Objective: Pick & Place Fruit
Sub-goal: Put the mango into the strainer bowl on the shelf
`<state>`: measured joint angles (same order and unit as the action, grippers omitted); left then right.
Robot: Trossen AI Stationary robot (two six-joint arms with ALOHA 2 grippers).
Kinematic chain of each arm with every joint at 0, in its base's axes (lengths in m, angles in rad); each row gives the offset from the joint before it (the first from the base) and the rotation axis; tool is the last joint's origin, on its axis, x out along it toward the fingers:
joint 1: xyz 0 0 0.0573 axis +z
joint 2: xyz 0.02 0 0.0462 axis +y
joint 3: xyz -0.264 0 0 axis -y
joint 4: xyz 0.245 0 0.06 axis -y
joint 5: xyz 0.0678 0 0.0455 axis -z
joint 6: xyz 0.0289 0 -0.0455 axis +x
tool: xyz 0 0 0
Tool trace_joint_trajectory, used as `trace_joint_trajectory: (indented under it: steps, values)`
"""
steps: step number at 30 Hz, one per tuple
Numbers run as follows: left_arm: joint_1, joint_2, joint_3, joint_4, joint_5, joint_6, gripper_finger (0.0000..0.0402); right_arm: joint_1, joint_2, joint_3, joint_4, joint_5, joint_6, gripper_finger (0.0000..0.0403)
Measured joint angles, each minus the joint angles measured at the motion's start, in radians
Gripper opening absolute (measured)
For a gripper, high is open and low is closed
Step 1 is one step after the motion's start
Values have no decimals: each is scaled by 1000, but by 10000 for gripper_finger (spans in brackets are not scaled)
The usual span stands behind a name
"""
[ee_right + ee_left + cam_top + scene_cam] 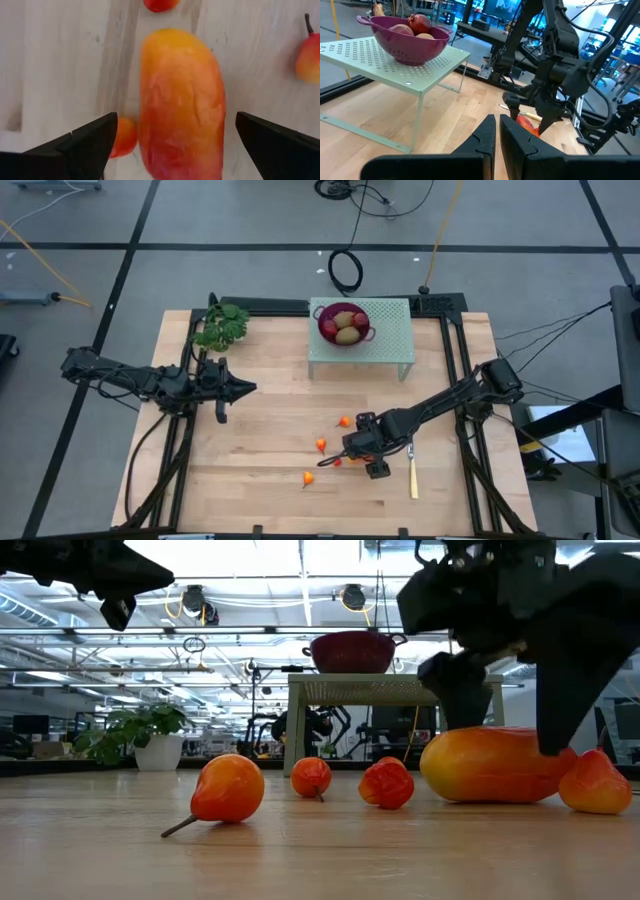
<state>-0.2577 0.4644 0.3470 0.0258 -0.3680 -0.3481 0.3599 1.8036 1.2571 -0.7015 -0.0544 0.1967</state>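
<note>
Your right gripper [170, 137] hung wide open straddling the big orange fruit [182, 100], empty; you'd only needed to drop and squeeze. Left gripper [232, 389] sat clenched, empty.

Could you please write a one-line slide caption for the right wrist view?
Right tool, open, straddles the large orange-red fruit lying on the wooden table, small orange-red fruits nearby.

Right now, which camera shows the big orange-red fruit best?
The right wrist view: the big orange-red fruit fills the picture between the open right gripper. The low view shows its side, partly behind the gripper. The left wrist view catches a sliver. From above it is mostly hidden.
</note>
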Motion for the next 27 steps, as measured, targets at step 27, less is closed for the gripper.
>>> trace_joint_trajectory:
  steps: [27]
  values:
    - [0,0,0,0,0,3,24,0,-1,-75,106,32,1,361]
